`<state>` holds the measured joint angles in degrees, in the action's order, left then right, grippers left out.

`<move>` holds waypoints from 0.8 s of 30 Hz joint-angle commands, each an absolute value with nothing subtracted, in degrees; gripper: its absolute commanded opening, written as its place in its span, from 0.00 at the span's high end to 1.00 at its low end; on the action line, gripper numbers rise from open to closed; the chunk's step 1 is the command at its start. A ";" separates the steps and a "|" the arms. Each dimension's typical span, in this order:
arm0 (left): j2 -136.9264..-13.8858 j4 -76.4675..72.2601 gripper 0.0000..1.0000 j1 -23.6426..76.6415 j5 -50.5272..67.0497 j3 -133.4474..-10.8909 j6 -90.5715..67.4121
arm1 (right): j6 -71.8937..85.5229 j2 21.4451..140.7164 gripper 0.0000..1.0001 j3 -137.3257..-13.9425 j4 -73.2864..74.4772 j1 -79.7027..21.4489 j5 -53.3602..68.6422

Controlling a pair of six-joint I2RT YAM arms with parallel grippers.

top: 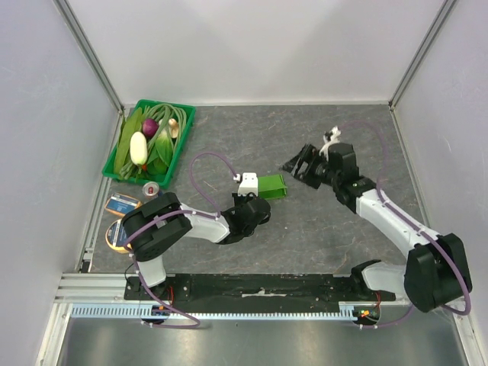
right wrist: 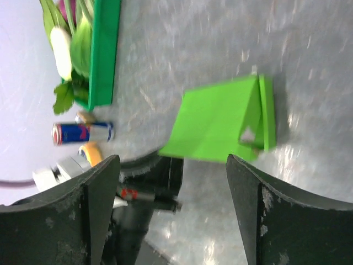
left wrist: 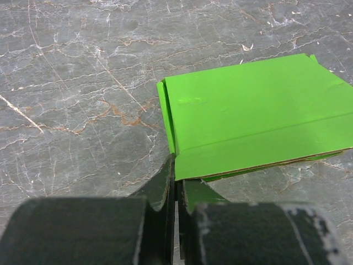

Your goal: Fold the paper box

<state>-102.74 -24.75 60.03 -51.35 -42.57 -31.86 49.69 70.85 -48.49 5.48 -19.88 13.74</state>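
The left gripper (left wrist: 177,190) is pinched tight on the near edge of the paper box (left wrist: 253,116), with a green flap caught between its two pressed-together fingers. The box stretches away just ahead of this gripper and a little to its right, low over the grey table (left wrist: 71,83). Whether its underside rests on the surface I cannot tell. It is partly folded: a broad top panel has a crease line running across it, and a narrow strip is turned down along the edge on the gripper's left.

The right gripper (right wrist: 172,163) stands wide, its fingers far apart and nothing between them. The box sits ahead of it, past the fingertips and clear of both. From above, this gripper is near the box on the side opposite the left gripper, not touching it.

Farther beyond the box from the right gripper, off to one side, is a green crate (right wrist: 105,61) of vegetables (right wrist: 83,47). A can (right wrist: 83,132) stands upright just beside the crate.
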 commanded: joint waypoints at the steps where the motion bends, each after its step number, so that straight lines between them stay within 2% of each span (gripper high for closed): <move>1: -104.77 -19.07 0.98 60.12 -53.96 -42.98 -30.59 | 69.84 69.00 0.16 -37.81 -5.78 -20.56 23.67; 8: -105.56 -17.76 0.98 60.21 -54.05 -43.59 -31.29 | 81.99 67.41 0.19 -33.40 -9.75 -27.41 8.99; 13: -105.47 -17.32 0.98 60.21 -54.05 -43.42 -31.90 | 92.97 72.94 0.28 -28.22 -22.48 -28.74 7.12; 20: -104.94 -16.88 0.98 60.47 -54.23 -43.24 -32.08 | 94.39 77.34 0.30 -31.55 -19.26 -32.25 2.91; 24: -105.03 -16.88 0.98 60.64 -54.32 -43.51 -31.91 | 96.94 80.94 0.38 -31.99 -21.44 -33.48 1.06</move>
